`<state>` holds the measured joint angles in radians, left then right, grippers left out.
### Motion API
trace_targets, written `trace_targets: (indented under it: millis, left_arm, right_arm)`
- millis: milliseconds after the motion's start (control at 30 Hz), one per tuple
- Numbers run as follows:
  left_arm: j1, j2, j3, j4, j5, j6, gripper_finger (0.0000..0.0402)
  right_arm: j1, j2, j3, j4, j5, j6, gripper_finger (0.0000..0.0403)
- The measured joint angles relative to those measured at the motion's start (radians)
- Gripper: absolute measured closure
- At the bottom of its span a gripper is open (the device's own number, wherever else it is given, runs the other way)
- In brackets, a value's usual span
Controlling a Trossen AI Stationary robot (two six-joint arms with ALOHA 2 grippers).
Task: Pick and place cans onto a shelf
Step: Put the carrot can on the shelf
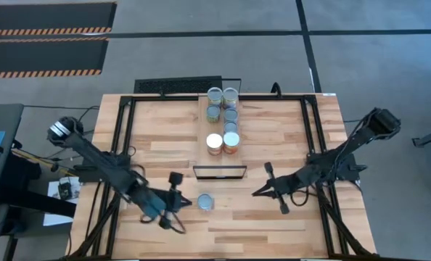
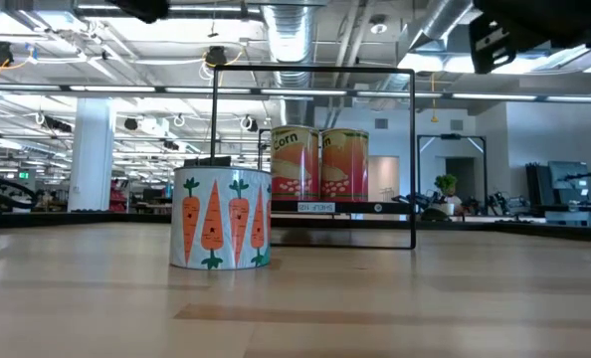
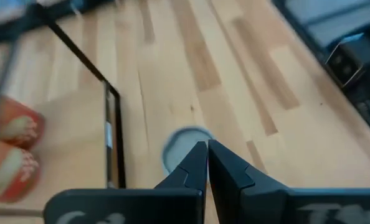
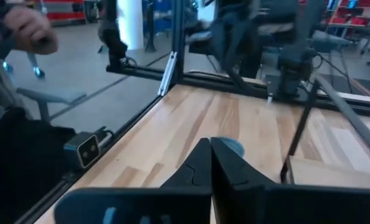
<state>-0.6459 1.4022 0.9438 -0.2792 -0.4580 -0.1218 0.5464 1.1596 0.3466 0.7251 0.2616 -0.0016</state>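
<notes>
One can (image 1: 205, 201) with a grey-blue top stands alone on the tabletop, near the front. In the low view it is the carrot-print can (image 2: 221, 219). Several other cans (image 1: 223, 119) stand on the pale shelf plank (image 1: 239, 109) at the table's middle and far side. The plank's black frame (image 1: 219, 172) is at its near end. My left gripper (image 1: 189, 201) is shut and points at the lone can from its left, with a small gap between them; the left wrist view (image 3: 207, 149) shows the can (image 3: 184, 144) just past the fingertips. My right gripper (image 1: 257, 193) is shut and empty, to the can's right.
Black rails (image 1: 125, 138) run along the table's left and right sides. Two corn cans (image 2: 320, 164) show inside the shelf frame (image 2: 413, 159) in the low view. A person's hand (image 4: 23, 28) shows beyond the table in the right wrist view. The lone can stands between the grippers.
</notes>
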Motion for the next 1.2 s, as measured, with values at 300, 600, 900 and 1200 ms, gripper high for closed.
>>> trace_targets:
  millis: [300, 600, 900, 1200]
  left_arm:
    - [0.032, 0.316, 0.218, -0.111, 0.037, -0.021, 0.0343]
    - [0.064, 0.433, 0.274, -0.190, 0.069, -0.055, 0.0268]
    - [0.071, 0.434, 0.252, -0.211, 0.069, -0.057, 0.0340]
    - [0.062, 0.359, 0.309, -0.269, 0.115, -0.033, 0.0397]
  right_arm:
    - [-0.006, -0.035, -0.026, 0.020, 0.004, -0.013, 0.0392]
    - [-0.005, -0.033, -0.026, 0.020, 0.006, -0.022, 0.0392]
    - [-0.006, -0.033, -0.026, 0.032, 0.006, -0.030, 0.0393]
    - [-0.029, -0.047, -0.026, 0.033, 0.003, -0.048, 0.0393]
